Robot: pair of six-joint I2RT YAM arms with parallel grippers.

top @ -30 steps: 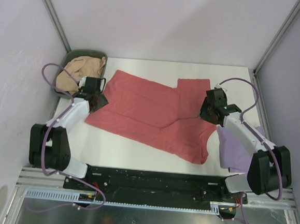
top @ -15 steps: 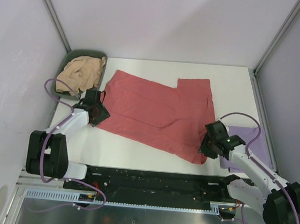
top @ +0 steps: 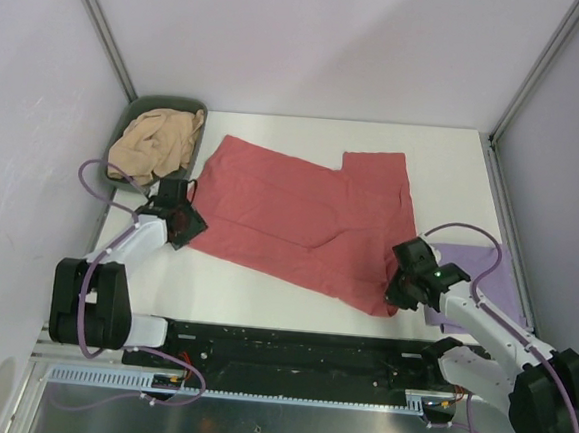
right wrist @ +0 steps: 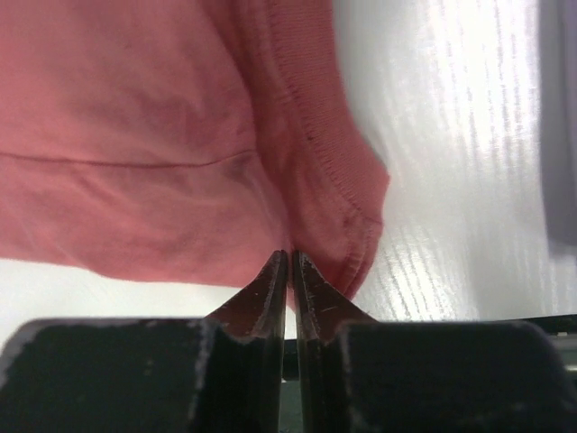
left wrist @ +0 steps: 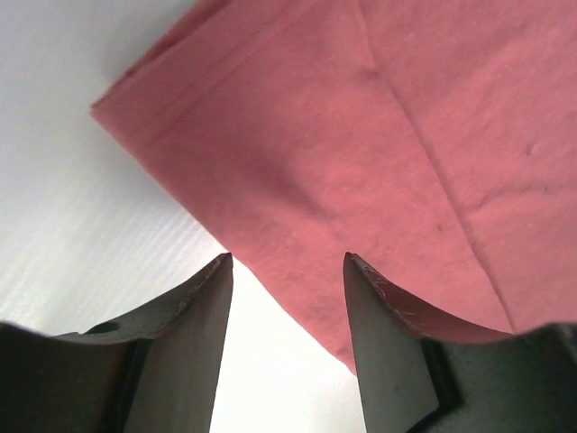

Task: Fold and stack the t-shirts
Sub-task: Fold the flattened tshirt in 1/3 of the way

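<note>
Pale walls close in a white table [top: 444,159], and most of its middle is covered by the red t-shirt [top: 300,212], spread flat.

The right pincer [right wrist: 289,259] has just drawn its fingers together from about half open. They now stand nearly touching, with the shirt's stitched hem puckered at their tips. That looks like a pinch on the cloth at the shirt's corner nearest the table's near right corner. A second ago this arm was further back along the shirt's right side, so it has swung toward the near edge to take this corner.

The left pincer [left wrist: 288,262] is still partly open and holds nothing. Its two fingers reach over the shirt's edge at its left corner, after sliding a little nearer along the table's left side.

With one corner apparently gripped and the other framed, the first fold of the red shirt seems about to start once the left closes.

The lavender t-shirt [top: 476,266] lies by the right edge. The tan t-shirt [top: 155,141] sits heaped in the green bin [top: 168,104] at the far left corner. Neither is stacked yet.
</note>
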